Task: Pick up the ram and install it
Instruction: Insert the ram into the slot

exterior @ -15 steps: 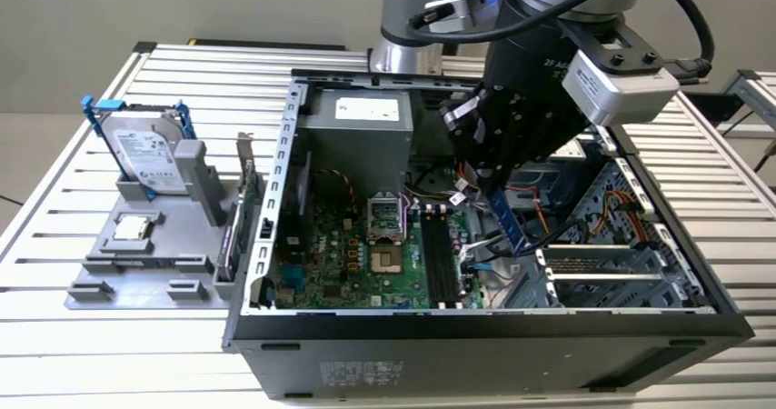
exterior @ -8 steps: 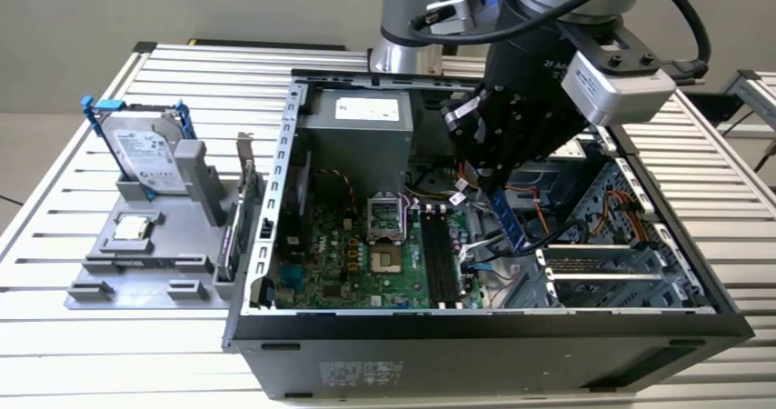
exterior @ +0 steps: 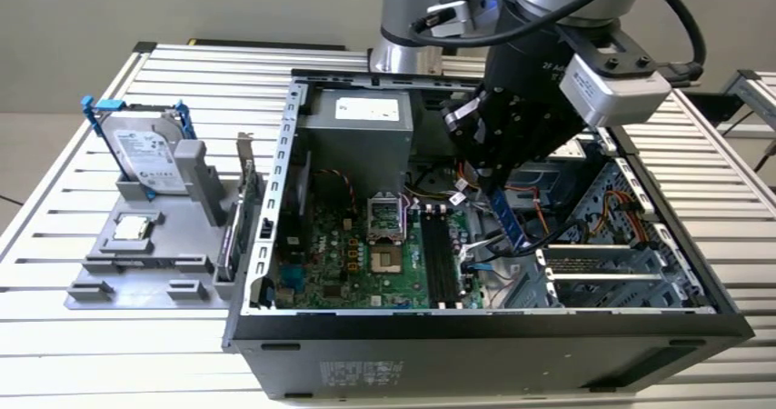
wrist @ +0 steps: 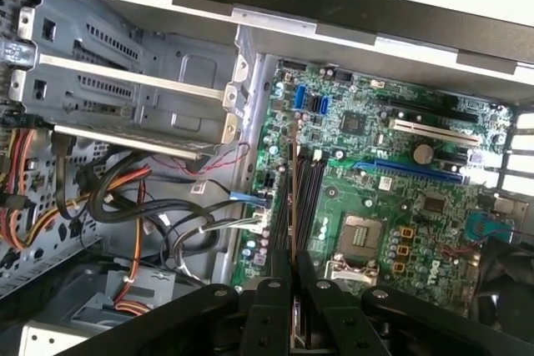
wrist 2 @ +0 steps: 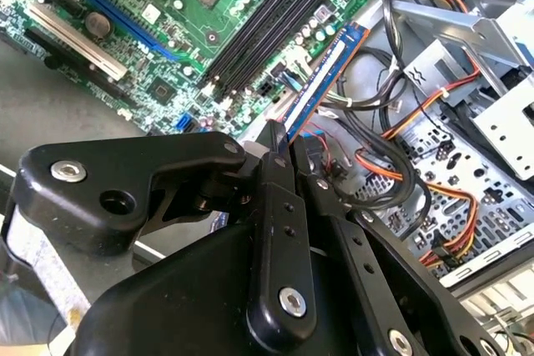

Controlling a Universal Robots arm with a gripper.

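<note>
My gripper is shut on the ram, a thin blue circuit-board stick that hangs down from the fingers into the open computer case. In the exterior view the ram's lower end is above the cables, a little to the right of the black memory slots on the green motherboard. The second wrist view shows the ram running out from the fingertips beside the slots. Edge-on in the first wrist view, the ram lines up along the slots and stands above them.
Orange, black and red cables and metal drive bays are at the case's exterior-view right. The power supply sits at the back. A grey fixture on the exterior view's left holds a hard drive, a processor chip and an expansion card.
</note>
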